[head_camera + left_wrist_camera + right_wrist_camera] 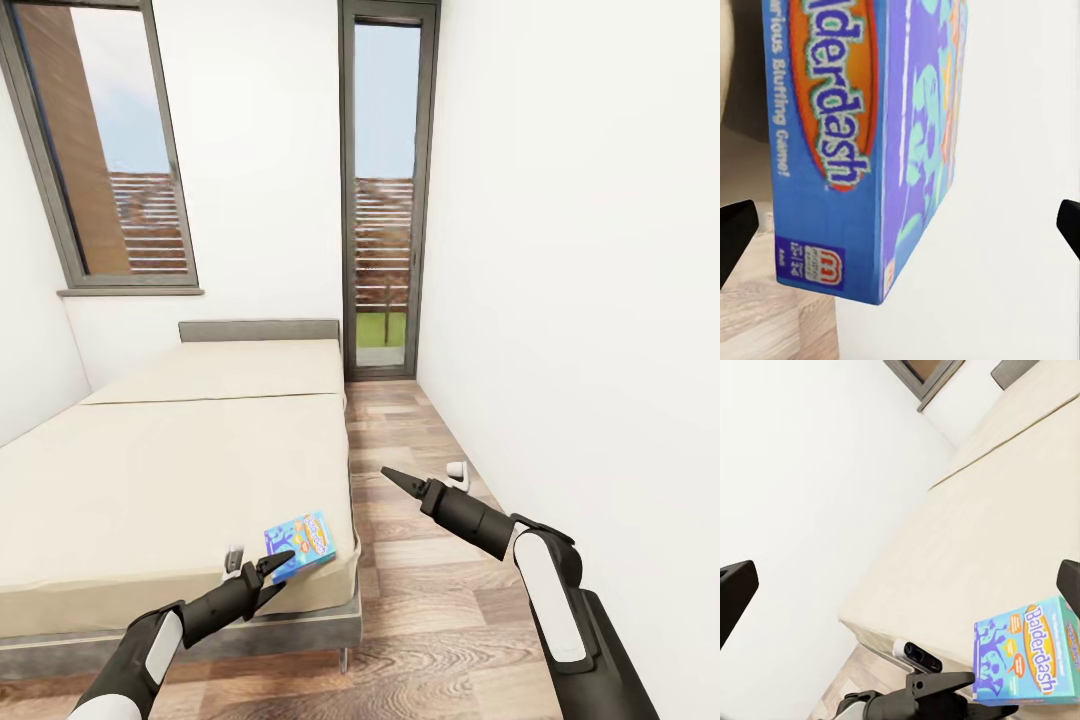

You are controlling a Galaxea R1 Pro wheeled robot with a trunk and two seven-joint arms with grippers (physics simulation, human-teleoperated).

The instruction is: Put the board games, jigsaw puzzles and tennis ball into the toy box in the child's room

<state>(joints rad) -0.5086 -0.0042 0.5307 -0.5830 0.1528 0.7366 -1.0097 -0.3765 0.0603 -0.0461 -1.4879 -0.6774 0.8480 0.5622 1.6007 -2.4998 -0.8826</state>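
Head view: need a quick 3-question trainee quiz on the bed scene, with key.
1. True or false: the blue board game lies at a near corner of the bed.
2. The left gripper is: A) open, close to the game; B) shut on the game.
3. Fill in: the right gripper hangs over the wood ____.
Key: 1 true; 2 A; 3 floor.

Blue game box (300, 546), printed in turquoise and orange with "Balderdash" lettering; beige mattress (150, 470); brown wood-plank floor (430, 620); white walls (580, 250); black grippers, left (277, 568), right (397, 481).
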